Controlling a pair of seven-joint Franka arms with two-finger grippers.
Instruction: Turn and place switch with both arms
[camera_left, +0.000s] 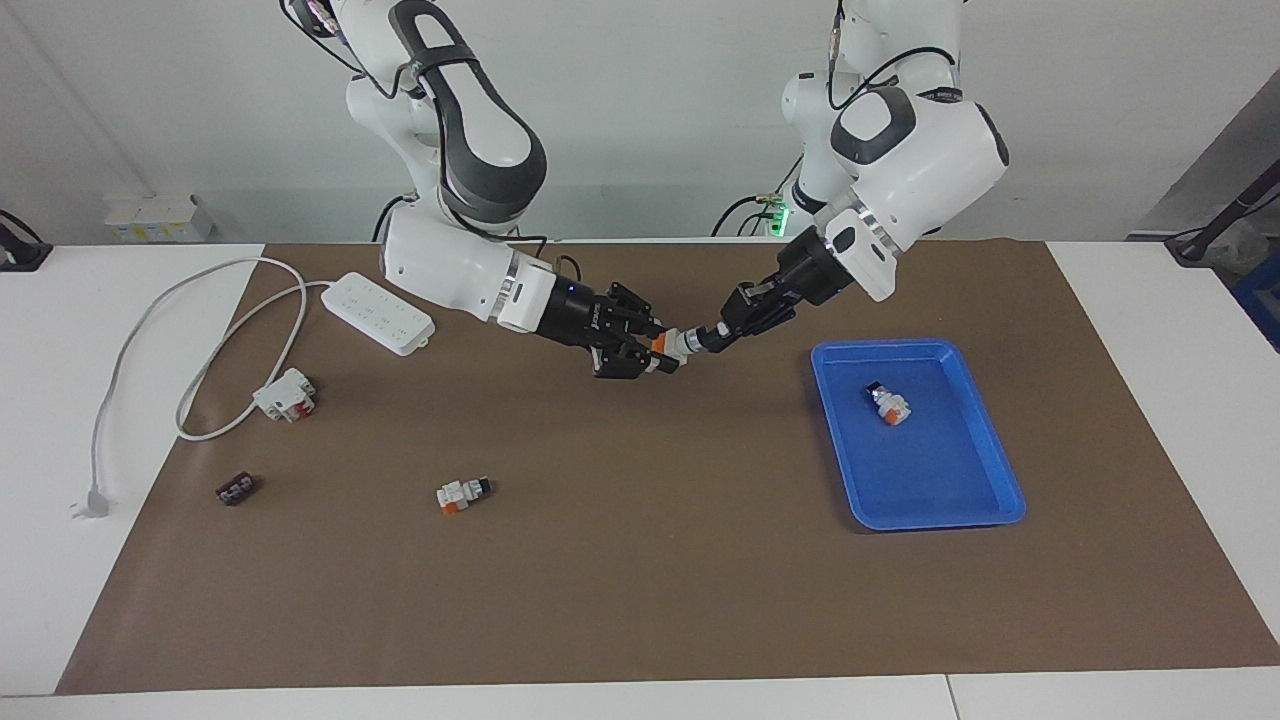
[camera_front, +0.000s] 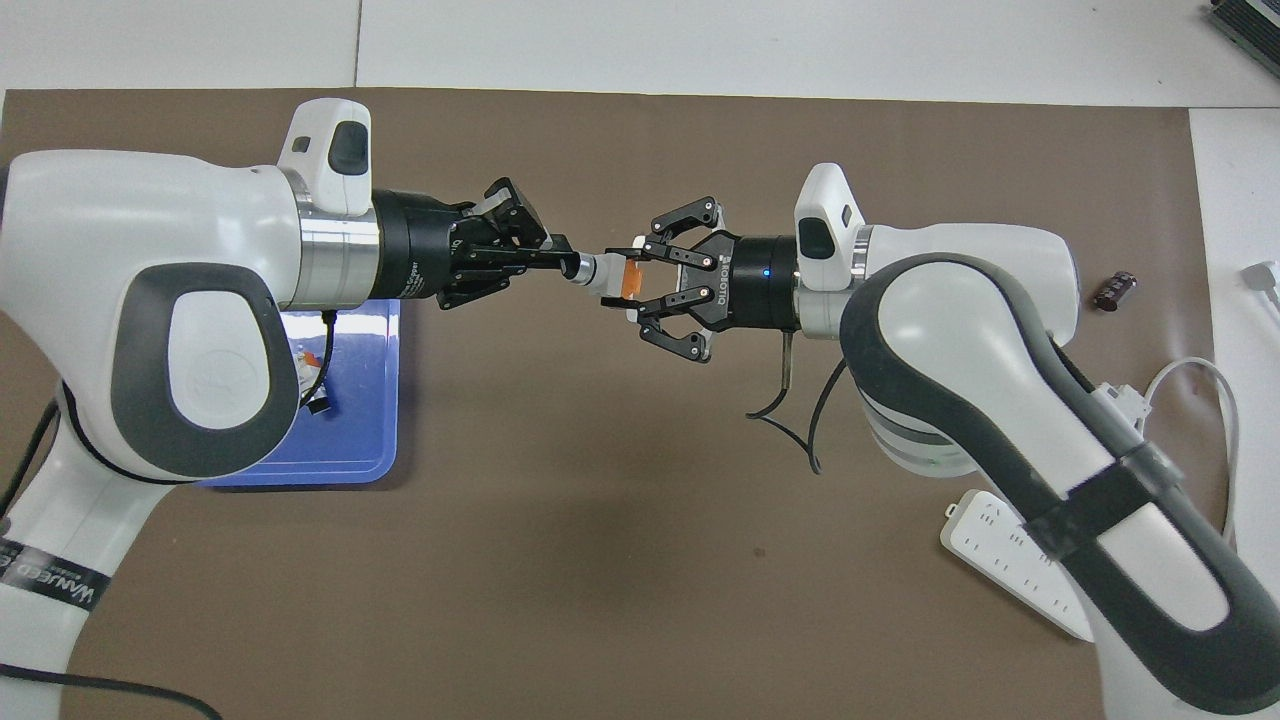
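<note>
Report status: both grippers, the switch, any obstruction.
Right gripper shut on the switch body. Left gripper shut on its knob, over the mat. Nothing between them and the blue tray.

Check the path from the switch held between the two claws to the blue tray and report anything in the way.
Nothing visible blocks it. The switch is up in the air, gripped by the right claw at its block and the left claw at its knob. Only bare brown mat lies toward the blue tray, where another switch lies.
</note>
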